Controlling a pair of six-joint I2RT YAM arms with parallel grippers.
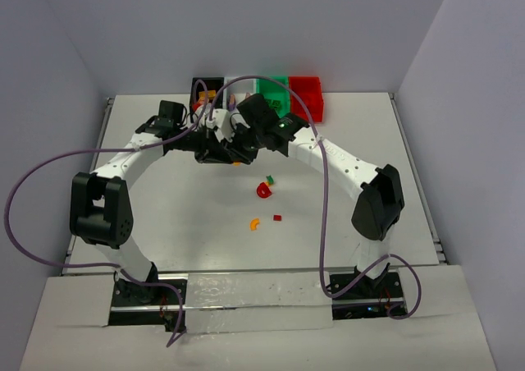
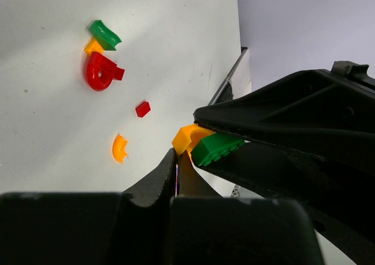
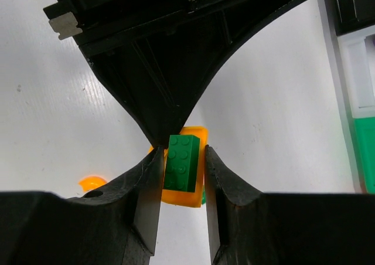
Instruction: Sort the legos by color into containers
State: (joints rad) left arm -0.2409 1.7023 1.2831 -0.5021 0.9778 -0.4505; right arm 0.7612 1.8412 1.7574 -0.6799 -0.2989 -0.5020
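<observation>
White tabletop point(image 1: 180, 223) carries everything here, walled in pale grey on three sides. The two arms are the biggest things on it: the left arm point(image 1: 102, 207) and the right arm point(image 1: 377, 199) both bend inward, and their black wrists meet over the far middle of the surface, just in front of the bins.

Four bins stand side by side, touching, along the far edge. From left to right they are the black bin point(image 1: 195, 88), the white bin point(image 1: 238, 81), the green bin point(image 1: 279, 80) and the red bin point(image 1: 316, 104). Small orange and reddish bits show in the black one. The wrists partly hide the white and green ones.

Between the wrists hangs a two-piece stack, clear of the surface. The right jaws are clamped on the green brick point(image 3: 181, 162), one finger on each long side. The left jaws come in from the opposite side, pinched onto the orange brick point(image 3: 190, 197) that sits against the green one.

The remaining pieces lie nearer the arm bases. In a cluster, a red curved piece point(image 2: 101, 71) touches a small orange piece point(image 2: 92, 46), and a green curved piece point(image 2: 104, 34) rests against that. An orange curved piece point(image 2: 119, 148) lies alone, apart from the cluster. A tiny red brick point(image 2: 142, 108) sits just right of that lone piece.
</observation>
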